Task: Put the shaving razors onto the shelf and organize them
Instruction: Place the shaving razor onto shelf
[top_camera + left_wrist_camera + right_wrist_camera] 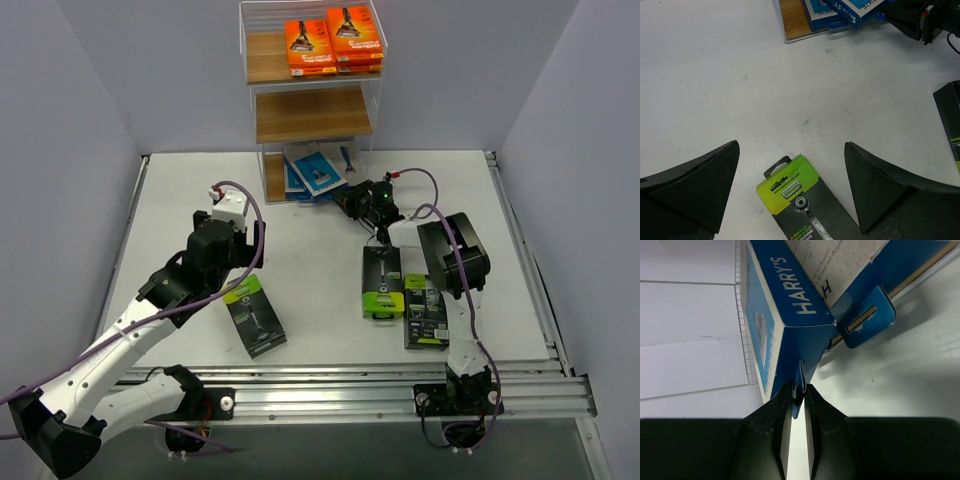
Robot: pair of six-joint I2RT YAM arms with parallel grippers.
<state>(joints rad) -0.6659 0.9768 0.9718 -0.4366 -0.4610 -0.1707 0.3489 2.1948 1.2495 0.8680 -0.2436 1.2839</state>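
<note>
The shelf stands at the back, with orange razor packs stacked on its top tier. Blue-and-white packs lean in the bottom tier and spill onto the table. My right gripper reaches to them. In the right wrist view it is shut on the hang tab of a blue pack, which is tilted on edge. Three black packs with lime-green tops lie flat on the table. My left gripper hovers wide open over the left one, touching nothing.
A second blue pack's hang tab sticks out beside the held one. The shelf's white wire side is close to the left of the held pack. The shelf's middle tier holds nothing. Grey walls enclose the table on both sides.
</note>
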